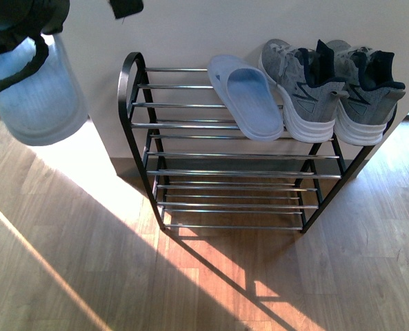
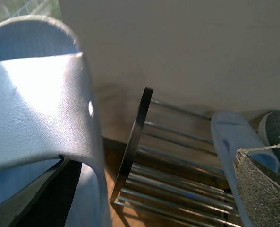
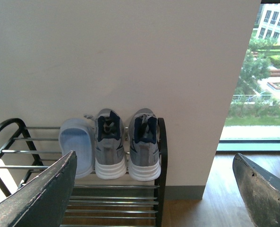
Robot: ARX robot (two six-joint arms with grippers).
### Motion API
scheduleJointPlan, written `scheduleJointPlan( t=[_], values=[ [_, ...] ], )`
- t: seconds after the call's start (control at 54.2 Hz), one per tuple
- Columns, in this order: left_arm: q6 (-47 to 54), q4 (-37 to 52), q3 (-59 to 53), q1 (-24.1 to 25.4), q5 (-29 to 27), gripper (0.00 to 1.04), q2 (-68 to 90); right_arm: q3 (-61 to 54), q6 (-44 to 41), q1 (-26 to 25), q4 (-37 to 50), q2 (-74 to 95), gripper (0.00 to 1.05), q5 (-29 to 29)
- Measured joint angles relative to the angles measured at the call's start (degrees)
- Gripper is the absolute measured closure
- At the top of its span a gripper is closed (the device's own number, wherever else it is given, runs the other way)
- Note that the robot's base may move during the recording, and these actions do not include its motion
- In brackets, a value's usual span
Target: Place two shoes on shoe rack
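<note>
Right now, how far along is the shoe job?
Done: two grey knit sneakers and one pale blue foam slide sandal sit on the top tier of the black metal shoe rack. In hand: the left tool holds the second pale blue slide up beside the rack. Left: setting it on the rods. The right tool is open, empty.

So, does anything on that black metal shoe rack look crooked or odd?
The pale blue foam slide on the rack's top tier lies angled, unlike the two grey knit sneakers parked straight. Its mate isn't there: it hangs from the left gripper.
</note>
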Motion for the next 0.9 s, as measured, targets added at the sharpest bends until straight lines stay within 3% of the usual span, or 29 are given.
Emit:
scheduleJointPlan(
  t=[0.184,0.627,0.904],
  values=[
    [-0.94,-0.33,3.65,2.23,2.86,0.09,6.23,0.0,0.0,0.0,-0.02,0.0,0.09,0.0],
    [5.07,-7.45,26.88,-0.15,7.54,0.09,19.98,0.0,-0.02,0.0,-0.02,0.0,0.09,0.0],
    [6.36,-9.77,33.83,-0.2,8.55,0.11,24.76,0.0,0.0,0.0,0.0,0.0,0.09,0.0]
  ],
)
